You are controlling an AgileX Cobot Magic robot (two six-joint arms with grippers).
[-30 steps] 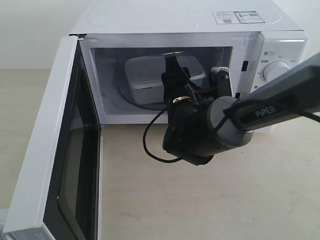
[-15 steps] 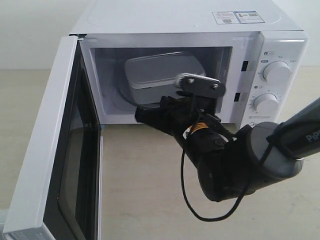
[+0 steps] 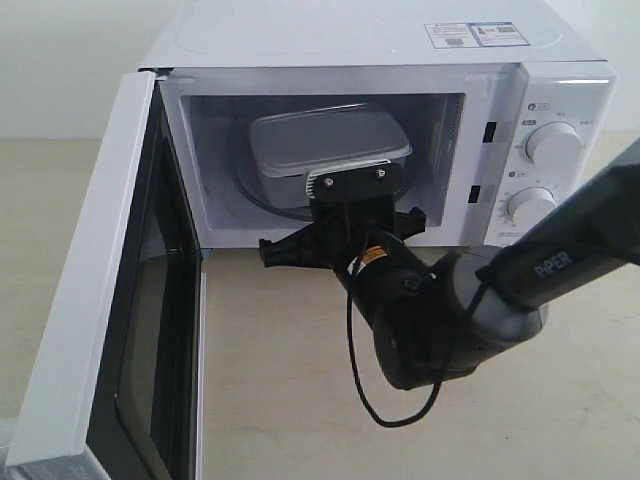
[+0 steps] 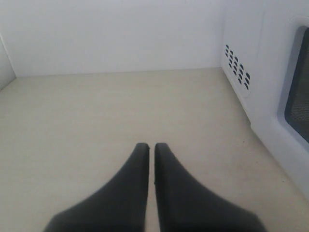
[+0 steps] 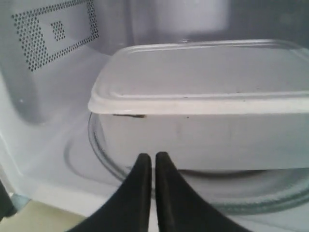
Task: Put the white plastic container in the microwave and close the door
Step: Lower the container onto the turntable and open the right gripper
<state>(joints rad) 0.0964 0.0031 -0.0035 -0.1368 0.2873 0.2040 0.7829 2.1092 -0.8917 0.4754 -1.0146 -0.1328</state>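
Now you are holding your right gripper [image 5: 153,156] pinched together, empty, facing the white plastic container [image 3: 325,142] sitting inside the microwave [image 3: 350,40].

In the exterior view, the lower front of the white plastic container [image 3: 330,140] and part of the glass turntable [image 5: 104,157] are covered by the right arm's wrist. The fingertips of the right gripper [image 5: 153,155] are also concealed there. The door [image 3: 90,300] is cut off by the bottom edge. Print on the stickers [image 3: 477,35] is too small to be read. In the wrist views, the container and the finger bases of the left gripper [image 4: 150,145] are cropped by picture edges.
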